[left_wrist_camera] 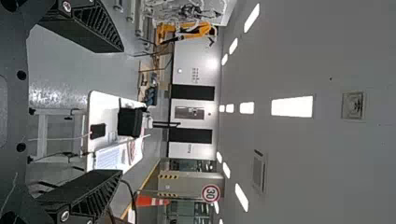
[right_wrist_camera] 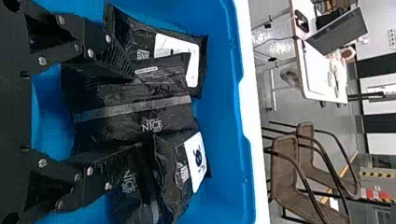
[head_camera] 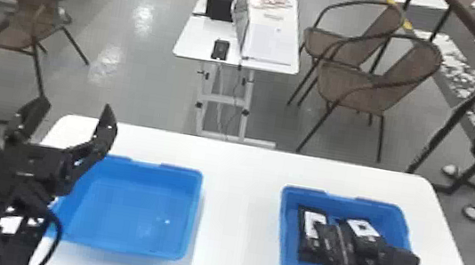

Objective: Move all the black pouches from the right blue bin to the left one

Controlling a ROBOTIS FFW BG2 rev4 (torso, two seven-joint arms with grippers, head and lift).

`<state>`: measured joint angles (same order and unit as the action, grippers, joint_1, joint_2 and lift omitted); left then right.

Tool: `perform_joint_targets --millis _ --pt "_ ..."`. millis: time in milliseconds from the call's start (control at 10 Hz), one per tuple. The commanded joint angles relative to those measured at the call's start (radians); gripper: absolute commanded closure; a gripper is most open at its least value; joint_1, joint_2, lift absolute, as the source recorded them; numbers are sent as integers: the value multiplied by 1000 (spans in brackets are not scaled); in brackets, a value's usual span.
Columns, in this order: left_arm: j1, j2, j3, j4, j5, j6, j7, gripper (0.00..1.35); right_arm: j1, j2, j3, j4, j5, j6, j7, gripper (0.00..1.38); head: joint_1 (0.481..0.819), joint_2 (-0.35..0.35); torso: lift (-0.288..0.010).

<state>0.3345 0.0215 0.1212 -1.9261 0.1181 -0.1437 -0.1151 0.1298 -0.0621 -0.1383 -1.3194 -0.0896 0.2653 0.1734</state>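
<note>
In the right blue bin [head_camera: 285, 240], black pouches [right_wrist_camera: 170, 116], at least three, bunched together and overlapping. Exact count hard to make out. Soft, crinkled black material, flattish rectangular shapes; a dull grey band [right_wrist_camera: 135, 108] straight across the middle pouch, small pale lettering beside it. White label with rounded corners [right_wrist_camera: 194, 70] on one neighbour, partly covered by the middle pouch; a second white label [right_wrist_camera: 196, 163] with a dark round figure on another neighbour.

Smooth blue plastic for both bins, shallow, rounded corners, a notch in the far rim. Left blue bin [head_camera: 129, 217] across the smooth white table [head_camera: 238, 211], well apart from the right one; its left side partly hidden behind the left arm.

Left gripper [head_camera: 76, 105] raised near the left bin, released, black fingers spread wide, ribbed surfaces in the left wrist view. Right gripper [head_camera: 370, 262] down at the right bin, right among the pouches; grasping the middle pouch or just around it, cannot tell. Pouches partly hidden behind it in the head view, edges merging black on black.

Behind the table, brown woven chairs [head_camera: 358, 87] with thin curved frames.
</note>
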Motion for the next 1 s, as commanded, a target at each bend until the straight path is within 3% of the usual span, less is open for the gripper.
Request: perform_joint_targets --millis 0,300,600,700,900 --pt "1 0 0 1 2 -2 0 98 11 13 0 -32 8 -12 0 1276 695 -17 0" --pt "1 0 0 2 2 -10 0 98 34 38 -14 -95 -33 -52 0 1276 695 -7 0" --pt "0 0 -2 2 9 -4 0 98 74 38 9 -284 -73 -34 86 1276 695 9 0" --pt "-3 0 -3 1 20 18 0 98 62 36 26 -337 -82 -12 149 1276 695 16 0" --pt "-23 9 -11 -5 103 145 -17 98 -81 13 118 -357 -30 58 357 1276 695 72 0"
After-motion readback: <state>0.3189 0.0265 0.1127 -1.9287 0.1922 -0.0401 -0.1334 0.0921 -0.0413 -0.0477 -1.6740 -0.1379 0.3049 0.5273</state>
